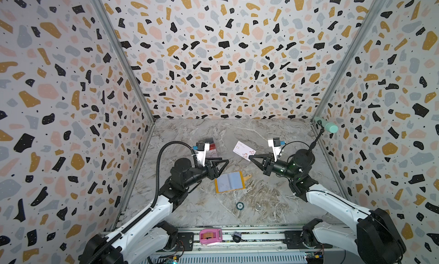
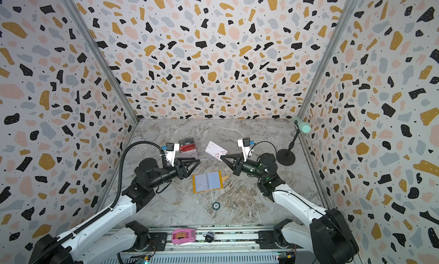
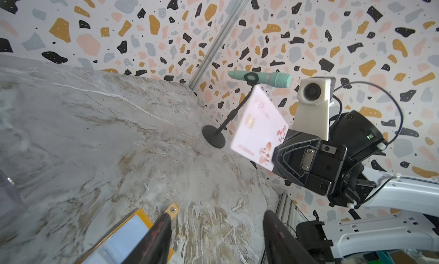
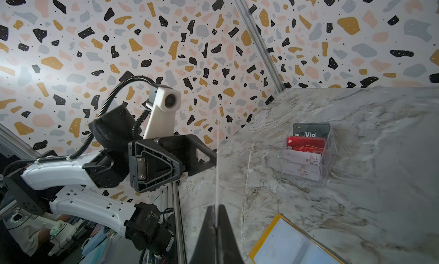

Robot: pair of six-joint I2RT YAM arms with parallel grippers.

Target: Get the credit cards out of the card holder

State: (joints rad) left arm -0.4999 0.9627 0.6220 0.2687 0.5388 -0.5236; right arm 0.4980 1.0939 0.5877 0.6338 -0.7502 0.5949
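The mustard-yellow card holder [image 1: 230, 181] [image 2: 207, 181] lies open on the marble table, its pale clear sleeves facing up. My right gripper [image 1: 249, 157] [image 4: 216, 207] is shut on a corner of a white credit card [image 1: 244, 150] [image 3: 259, 127] with pink blossom marks. It holds the card in the air behind the holder. My left gripper [image 1: 222, 166] [image 3: 217, 215] stands open and empty just left of and behind the holder. A black Vip card [image 4: 310, 132], a red card [image 4: 306, 143] and a white card stand in a clear stand.
The clear acrylic stand [image 2: 187, 146] [image 4: 329, 156] sits at the back left. A green microphone [image 1: 326, 126] on a black stand [image 2: 286, 157] occupies the right back corner. Two small round items [image 1: 240, 205] [image 1: 258, 207] lie in front of the holder. A pink tape dispenser [image 1: 210, 236] rests on the front rail.
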